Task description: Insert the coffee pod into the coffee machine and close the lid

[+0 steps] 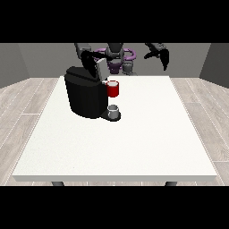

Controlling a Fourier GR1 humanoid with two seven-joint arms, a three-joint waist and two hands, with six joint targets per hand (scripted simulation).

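- Black coffee machine [85, 96] stands on the white table [134, 143], a red part [113, 89] at its front above a grey cup [114, 110]; no writing is legible.
- Hand at view's left [91, 62] sits over the machine's top, fingers unclear.
- Hand at view's right [161, 53] hangs raised, fingers relaxed, empty.
- The coffee pod cannot be made out.

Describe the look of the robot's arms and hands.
Both hands are black, with slim dark fingers: the hand at the view's right shows this best. The hand at the view's left sits over the top of the coffee machine. The arms look dark grey; purple rings show at the torso. No cables or markings can be made out.
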